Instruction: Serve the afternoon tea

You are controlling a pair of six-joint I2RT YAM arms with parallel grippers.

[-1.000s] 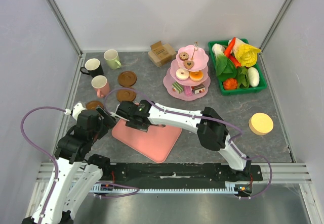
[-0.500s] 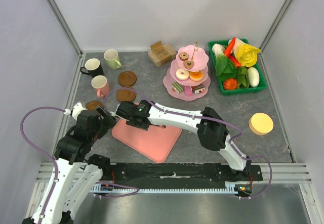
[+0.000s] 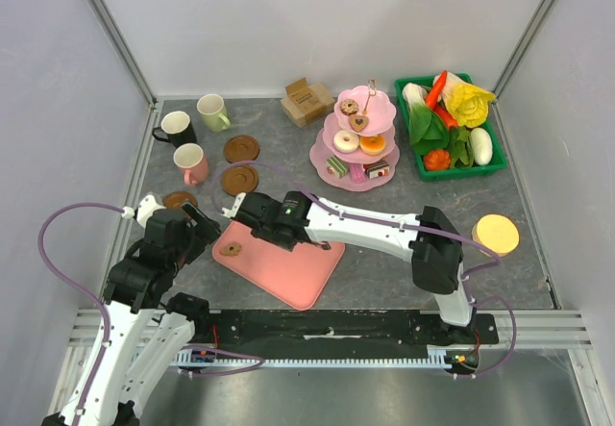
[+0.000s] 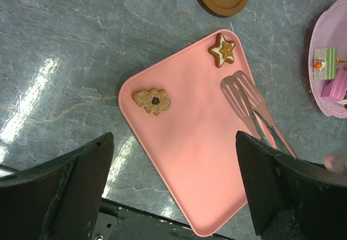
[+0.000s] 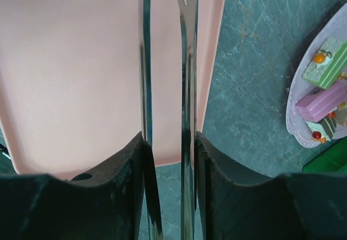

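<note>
Brown cookie (image 4: pixel 153 100) ahead of left fingers (image 4: pixel 65 196)

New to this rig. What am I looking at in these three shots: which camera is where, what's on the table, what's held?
Two robot arms are bolted at the near edge of a grey table. The wide picture looks down from above and behind them; the other two come from a camera on each wrist. On the table: a pink tray with a star cookie and a brown cookie on it; three mugs; brown coasters; a tiered stand of toy pastries; a green basket of toy vegetables. The right pincer is closed on metal tongs, whose tips hang over the tray. The left pincer is open and holds nothing.
</note>
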